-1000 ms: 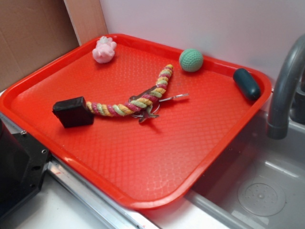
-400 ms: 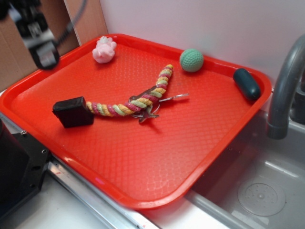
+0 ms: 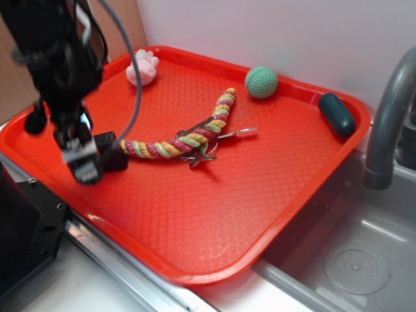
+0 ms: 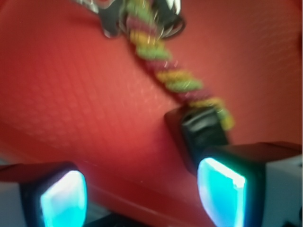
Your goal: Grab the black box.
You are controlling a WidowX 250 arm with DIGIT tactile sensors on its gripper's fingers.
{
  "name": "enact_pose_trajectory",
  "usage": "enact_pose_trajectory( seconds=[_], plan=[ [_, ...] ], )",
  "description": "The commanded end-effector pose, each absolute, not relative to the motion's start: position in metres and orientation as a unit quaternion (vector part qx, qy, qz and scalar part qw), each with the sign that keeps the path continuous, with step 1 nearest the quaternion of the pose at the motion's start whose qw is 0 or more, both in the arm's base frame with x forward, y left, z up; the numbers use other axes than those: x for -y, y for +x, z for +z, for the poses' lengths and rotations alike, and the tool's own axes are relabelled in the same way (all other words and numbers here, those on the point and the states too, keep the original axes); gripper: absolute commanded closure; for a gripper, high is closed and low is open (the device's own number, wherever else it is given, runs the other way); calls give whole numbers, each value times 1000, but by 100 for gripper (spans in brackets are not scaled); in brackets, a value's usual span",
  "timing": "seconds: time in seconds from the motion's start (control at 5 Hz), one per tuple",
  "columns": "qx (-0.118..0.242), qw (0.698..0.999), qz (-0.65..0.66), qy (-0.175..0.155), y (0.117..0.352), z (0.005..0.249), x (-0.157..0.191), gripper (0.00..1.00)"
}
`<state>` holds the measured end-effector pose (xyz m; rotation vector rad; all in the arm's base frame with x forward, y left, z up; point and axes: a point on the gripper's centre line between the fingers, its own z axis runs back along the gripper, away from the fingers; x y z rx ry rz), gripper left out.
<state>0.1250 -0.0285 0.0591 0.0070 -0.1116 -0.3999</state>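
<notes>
- The gripper hangs low over the near-left part of the red tray, whose plastic floor is stippled; in the wrist view its jaws stand spread wide, holding nothing.
- The black box, matte with rounded edges, lies on the tray partly hidden behind the gripper; from the wrist it sits just ahead of the right fingertip, not between the two.
- Its long axis is hard to judge here.
- A braided rope touches the box's right end.
- A knitted green ball and a smooth teal capsule sit far right.
</notes>
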Motion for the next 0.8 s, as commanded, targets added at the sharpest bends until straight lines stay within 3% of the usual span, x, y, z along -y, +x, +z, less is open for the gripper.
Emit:
enact_pose_trajectory(
  seconds=[0.0,0.4,0.6],
  plan=[
    [47,978,-203,29,141,54,6,0],
    [70,977,-194,49,145,104,-5,0],
    [86,977,-188,45,143,108,-11,0]
  ],
)
